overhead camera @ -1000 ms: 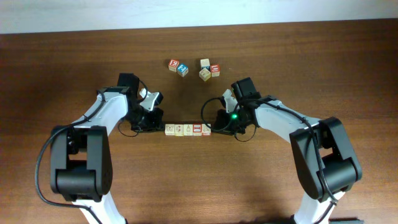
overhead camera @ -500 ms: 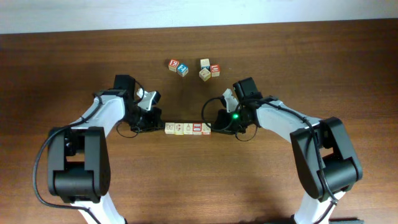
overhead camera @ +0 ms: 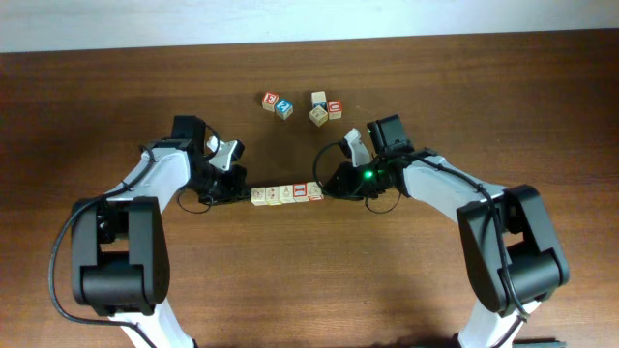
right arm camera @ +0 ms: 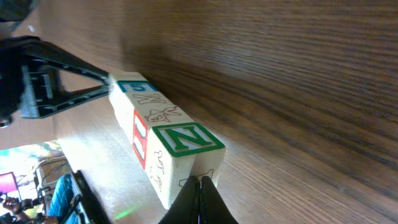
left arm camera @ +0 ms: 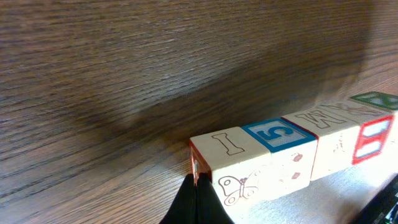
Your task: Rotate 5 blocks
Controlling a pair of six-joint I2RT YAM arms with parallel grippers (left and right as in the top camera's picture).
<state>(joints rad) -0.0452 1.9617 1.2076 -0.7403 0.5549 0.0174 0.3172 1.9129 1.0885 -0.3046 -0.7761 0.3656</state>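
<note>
A row of several pale-wood blocks (overhead camera: 286,193) is pressed end to end between my grippers, slightly slanted with its right end lifted off the table. My left gripper (overhead camera: 247,196) is shut, and its tip presses the row's left end. There the end block (left arm camera: 242,165) shows an "I" on top and a butterfly on its side, with the fingertips (left arm camera: 196,186) at its red-edged corner. My right gripper (overhead camera: 325,188) is shut too and touches the right end. That end block (right arm camera: 186,140) has a green "N", and the gripper (right arm camera: 200,182) meets its end face. Neither gripper holds a block.
Several loose cubes sit at the back: a red-faced one (overhead camera: 271,100) beside a blue-faced one (overhead camera: 283,108), and to the right a trio (overhead camera: 324,108). The table's far edge (overhead camera: 309,43) runs along the top. Both arm bases stand at the near edge.
The row has shifted a little left and turned, so its right end now sits higher. The right gripper rose with that end, and the left gripper drew slightly left.
</note>
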